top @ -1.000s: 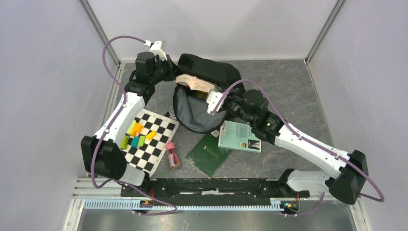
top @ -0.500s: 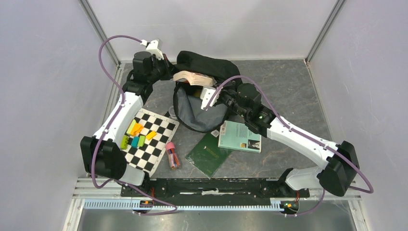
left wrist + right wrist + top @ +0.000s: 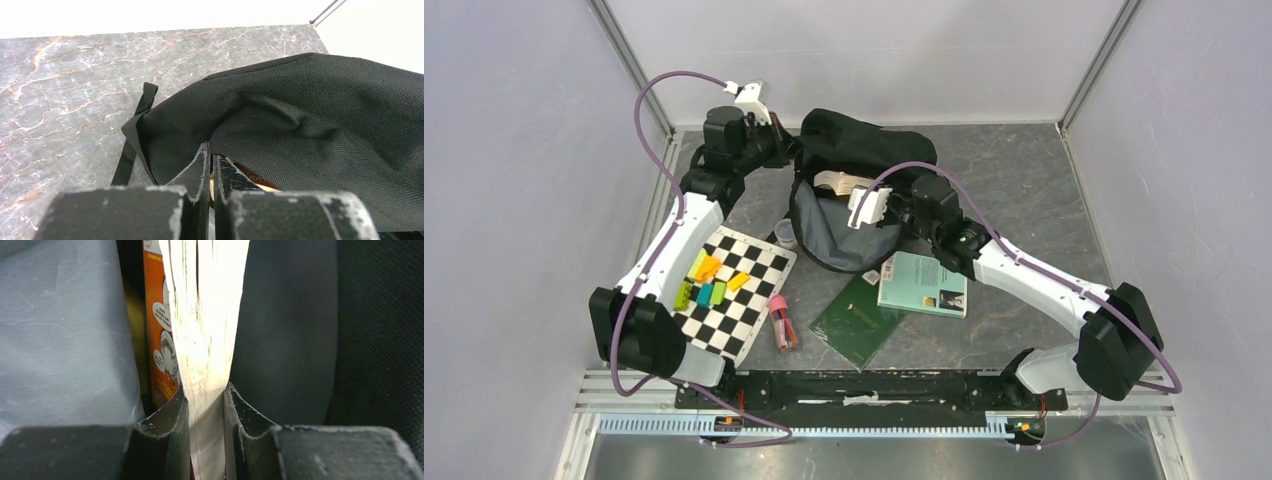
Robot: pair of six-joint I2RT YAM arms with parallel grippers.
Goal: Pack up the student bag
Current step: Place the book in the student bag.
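The student bag (image 3: 864,145), black with grey lining (image 3: 824,228), lies at the back centre with its mouth facing the arms. My left gripper (image 3: 792,152) is shut on the black rim of the bag (image 3: 310,110) and holds it up; its fingertips (image 3: 210,150) pinch the fabric edge. My right gripper (image 3: 854,192) is shut on a paperback book (image 3: 836,182) inside the bag's mouth. In the right wrist view the book (image 3: 205,330) shows cream page edges and an orange cover between the gripper's (image 3: 206,392) fingers, with grey lining (image 3: 65,340) to its left.
A chessboard (image 3: 754,310) with several coloured blocks lies front left. Beside it is a pink-capped clear case (image 3: 782,322). A green book (image 3: 854,320) and a teal book (image 3: 924,283) lie in front of the bag, and a small clear cup (image 3: 784,236) stands at its left. A bag strap (image 3: 132,145) trails on the table.
My right gripper has carried the book from over the bag's rim down into the open mouth. The left gripper has kept its hold on the rim, shifting only slightly.
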